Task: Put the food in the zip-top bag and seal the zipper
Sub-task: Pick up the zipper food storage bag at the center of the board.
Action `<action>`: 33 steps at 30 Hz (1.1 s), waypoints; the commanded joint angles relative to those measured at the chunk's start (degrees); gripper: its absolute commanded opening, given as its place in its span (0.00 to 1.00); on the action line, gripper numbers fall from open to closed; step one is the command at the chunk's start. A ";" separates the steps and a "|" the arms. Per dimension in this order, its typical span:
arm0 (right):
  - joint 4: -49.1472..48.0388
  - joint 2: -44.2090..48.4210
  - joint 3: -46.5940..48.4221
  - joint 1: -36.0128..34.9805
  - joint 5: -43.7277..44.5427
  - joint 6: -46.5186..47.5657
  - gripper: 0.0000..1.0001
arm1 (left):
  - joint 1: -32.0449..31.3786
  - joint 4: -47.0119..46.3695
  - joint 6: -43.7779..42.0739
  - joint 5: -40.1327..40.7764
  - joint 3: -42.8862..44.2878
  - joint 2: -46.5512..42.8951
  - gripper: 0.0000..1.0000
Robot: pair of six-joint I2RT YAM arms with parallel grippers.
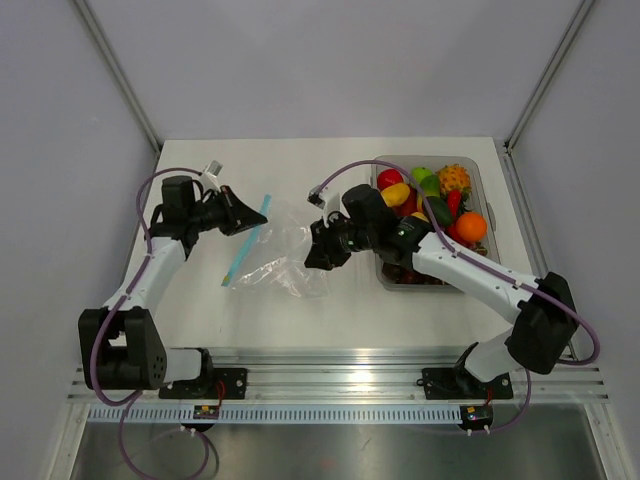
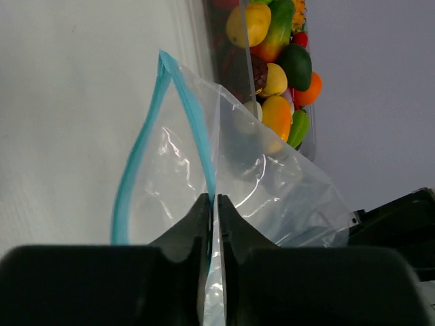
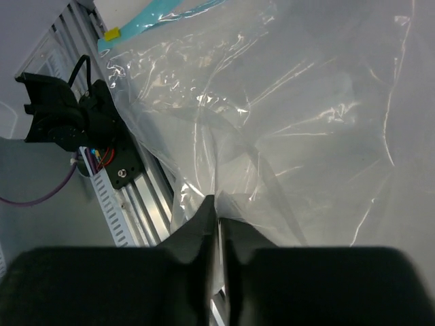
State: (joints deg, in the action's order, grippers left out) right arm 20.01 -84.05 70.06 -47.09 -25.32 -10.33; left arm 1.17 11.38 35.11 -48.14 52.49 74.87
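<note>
Film of the clear zip-top bag (image 1: 280, 252), blue zipper (image 2: 128, 190) gaping, is pinched tight by left gripper (image 2: 212, 204) and right gripper (image 3: 216, 205).

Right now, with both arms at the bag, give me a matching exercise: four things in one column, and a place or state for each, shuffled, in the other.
Things
1. toy food
2. bag
3. zipper strip
4. tub

Places and states
a. light blue, its two sides parted
b. rigid and clear, on the right side of the table
c. pinched by the left gripper and the right gripper
d. piled in the tub, none in the bag

Pairs: 1-d; 2-c; 3-a; 4-b
</note>
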 commanded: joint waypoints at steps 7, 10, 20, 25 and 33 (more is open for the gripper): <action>10.66 -2.36 10.09 -0.46 17.14 -3.91 0.78 | -3.54 3.10 0.23 11.02 6.37 -5.78 0.00; 11.37 -0.51 10.53 -0.46 20.66 -5.93 0.83 | -3.54 10.76 -5.13 18.31 11.04 -7.45 0.00; 7.94 0.56 12.03 -0.46 21.37 -14.54 0.84 | -9.60 18.06 -1.29 41.70 13.96 -11.41 0.00; 5.22 0.12 12.38 -1.16 19.96 -18.14 0.84 | -15.58 18.59 4.43 47.87 11.23 -9.93 0.00; -0.50 -2.08 12.29 -1.42 22.33 -29.74 0.83 | -21.99 14.20 7.95 47.79 8.77 -8.78 0.00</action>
State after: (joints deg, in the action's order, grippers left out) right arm 24.21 -84.90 80.14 -47.90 -5.04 -33.50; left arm -19.29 30.22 40.93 -2.79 62.04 66.08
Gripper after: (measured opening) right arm 0.831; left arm 0.009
